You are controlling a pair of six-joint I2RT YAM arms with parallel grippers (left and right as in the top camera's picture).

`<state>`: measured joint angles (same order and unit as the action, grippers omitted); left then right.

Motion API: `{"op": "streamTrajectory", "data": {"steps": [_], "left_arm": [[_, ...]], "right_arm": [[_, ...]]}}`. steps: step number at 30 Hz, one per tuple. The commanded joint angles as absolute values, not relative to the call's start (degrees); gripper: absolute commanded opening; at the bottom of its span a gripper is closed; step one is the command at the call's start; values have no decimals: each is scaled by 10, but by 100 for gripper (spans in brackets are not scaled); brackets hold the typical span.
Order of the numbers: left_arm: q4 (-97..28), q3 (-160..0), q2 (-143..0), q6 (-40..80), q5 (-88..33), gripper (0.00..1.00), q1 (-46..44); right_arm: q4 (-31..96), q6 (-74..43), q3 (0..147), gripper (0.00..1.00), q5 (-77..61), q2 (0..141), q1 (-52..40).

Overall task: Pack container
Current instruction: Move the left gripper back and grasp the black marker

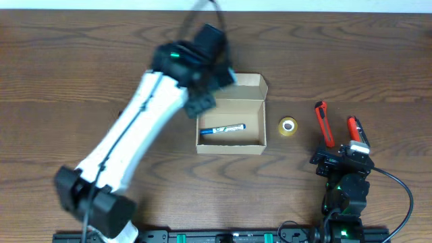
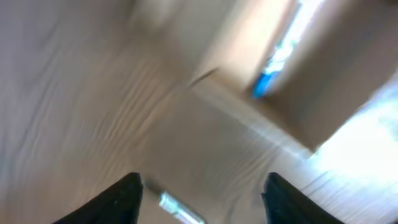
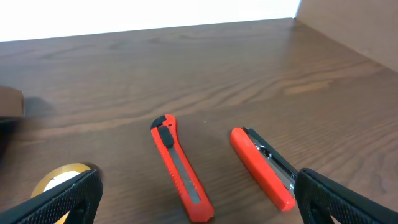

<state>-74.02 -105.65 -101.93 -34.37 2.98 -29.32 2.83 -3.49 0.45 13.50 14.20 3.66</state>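
The container (image 1: pixel 229 150) is a tan cardboard box, open, with its flap lid (image 1: pixel 250 82) standing at the back. A blue and white pen (image 1: pixel 223 129) lies inside. My left gripper (image 1: pixel 201 102) hangs over the box's back left corner, jaws open. The left wrist view is blurred: the box (image 2: pixel 323 106) and the pen (image 2: pixel 277 59) show at upper right, and a small shiny thing (image 2: pixel 180 208) lies between the open jaws (image 2: pixel 202 199), untouched. My right gripper (image 1: pixel 345 154) is open and empty near the front right, as the right wrist view (image 3: pixel 205 205) shows.
A yellow tape roll (image 1: pixel 288 126) lies right of the box and shows in the right wrist view (image 3: pixel 59 180). A red utility knife (image 1: pixel 324 125) (image 3: pixel 180 171) and a red stapler-like tool (image 1: pixel 356 128) (image 3: pixel 261 165) lie just ahead of my right gripper.
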Motion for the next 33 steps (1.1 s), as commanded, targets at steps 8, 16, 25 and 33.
{"op": "streamTrajectory", "data": {"steps": [8, 16, 25, 33], "left_arm": [[-743, -1042, -974, -129, 9, 75, -12], [-638, -875, -974, -147, -26, 73, 70], [-472, -686, -974, -145, -15, 72, 76], [-404, -613, -975, -141, -11, 74, 86]], "right_arm": [[35, -43, 8, 99, 142, 142, 42], [35, -43, 8, 99, 142, 142, 42], [35, -43, 8, 99, 141, 142, 42], [35, -43, 8, 99, 141, 142, 42]]}}
